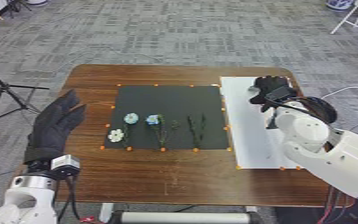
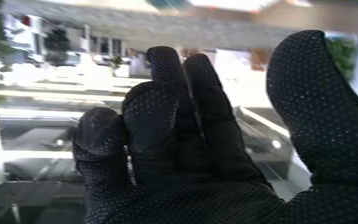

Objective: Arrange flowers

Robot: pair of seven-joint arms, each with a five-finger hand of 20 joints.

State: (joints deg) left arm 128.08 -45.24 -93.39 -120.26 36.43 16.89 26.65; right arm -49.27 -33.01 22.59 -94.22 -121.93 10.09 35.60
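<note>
See a brown wooden counter with a black mat near its middle and a white board toward three o'clock. On the mat, find the task's flowers: at eight o'clock a white flower; at nine o'clock, just beside it, a pale blue flower; between that and the mat's centre, a second blue flower with a leafy green stem running toward six o'clock; at four o'clock, thin green stems, well apart from the white flower. Around the mat and along the board, see small orange markers.

Over the board's twelve o'clock end, see the right hand. In the wrist view, find the same right hand relaxed, with a thumb well apart from loosely raised fingers, and pinching nothing. In the head view, notice something pale just beside it, too small to tell.

At the counter's nine o'clock edge, see the left hand, slightly spread with straight fingers toward one o'clock, gripping nothing. Beyond that edge, see a black tripod on the grey floor.
</note>
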